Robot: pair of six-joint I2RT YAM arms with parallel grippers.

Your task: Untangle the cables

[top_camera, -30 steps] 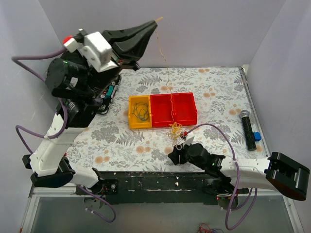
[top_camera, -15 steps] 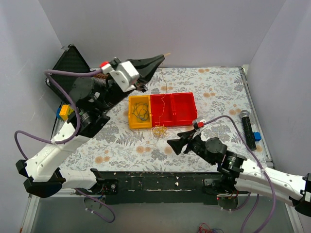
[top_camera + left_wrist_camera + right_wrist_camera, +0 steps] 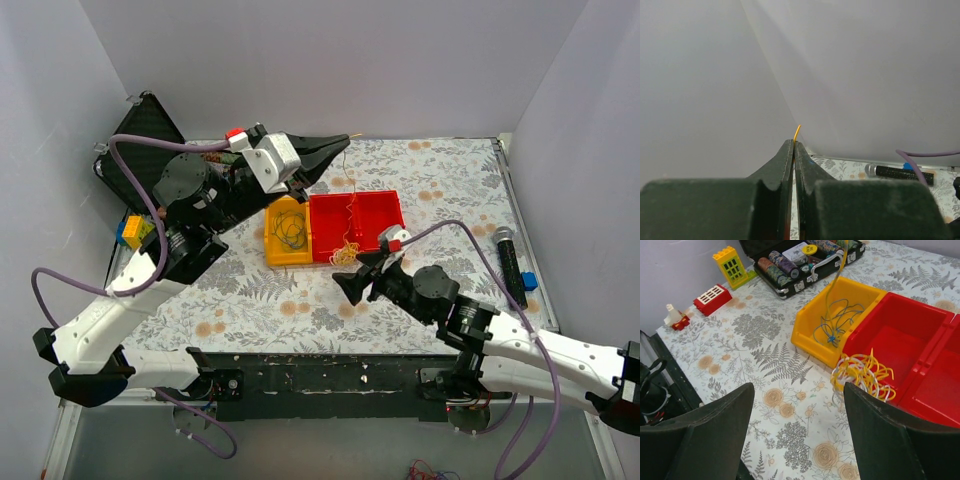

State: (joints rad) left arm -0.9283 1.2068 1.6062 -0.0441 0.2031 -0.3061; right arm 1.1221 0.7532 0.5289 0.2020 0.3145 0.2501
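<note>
A tangle of thin tan-yellow and white wires hangs in the air by the front wall of a red plastic two-compartment bin. It is clear of both the bin and the floral-printed table cover. One yellow strand runs up from it to the left gripper, whose black fingers are pressed together on the strand's end. Loose blue and dark wires sit in the adjoining yellow plastic bin. The right gripper hangs spread wide and empty, just in front of the tangle.
</note>
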